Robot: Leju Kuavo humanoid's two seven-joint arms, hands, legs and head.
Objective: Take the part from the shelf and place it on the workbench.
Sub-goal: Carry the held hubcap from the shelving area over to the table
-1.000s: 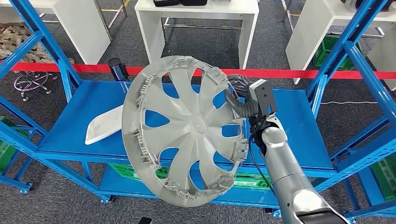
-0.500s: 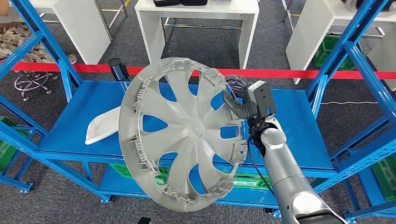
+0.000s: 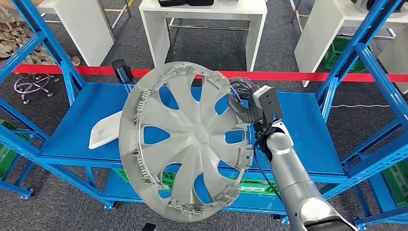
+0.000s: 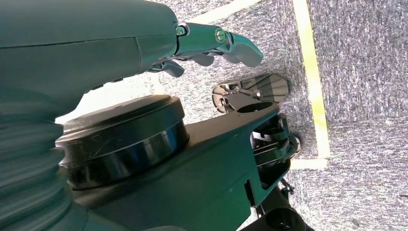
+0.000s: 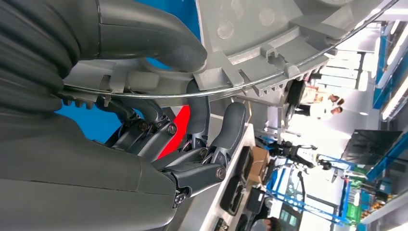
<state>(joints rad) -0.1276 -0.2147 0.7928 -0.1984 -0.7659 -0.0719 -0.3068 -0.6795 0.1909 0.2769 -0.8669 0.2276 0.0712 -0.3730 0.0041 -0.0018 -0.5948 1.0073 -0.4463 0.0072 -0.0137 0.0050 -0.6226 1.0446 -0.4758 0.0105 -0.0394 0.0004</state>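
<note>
A large grey wheel cover (image 3: 187,142) with curved spokes hangs tilted in front of the blue shelf (image 3: 72,130), its ribbed inner side toward me. My right hand (image 3: 245,103) grips its rim at the upper right; up close, the thumb (image 5: 154,38) presses one side of the rim (image 5: 269,53) and dark fingers (image 5: 211,130) wrap the other. My left hand (image 4: 211,45) hangs at my side over grey carpet, its fingers extended and holding nothing.
A white flat part (image 3: 106,130) lies on the shelf's left half, partly behind the cover. Blue shelf uprights (image 3: 370,62) stand at both sides. Beyond a red barrier tape (image 3: 337,76) stand white tables (image 3: 207,19). Green crates (image 3: 250,185) sit on the lower shelf.
The wheel cover has shifted slightly left and down and turned a little in my right hand. The right hand has moved slightly left with it.
</note>
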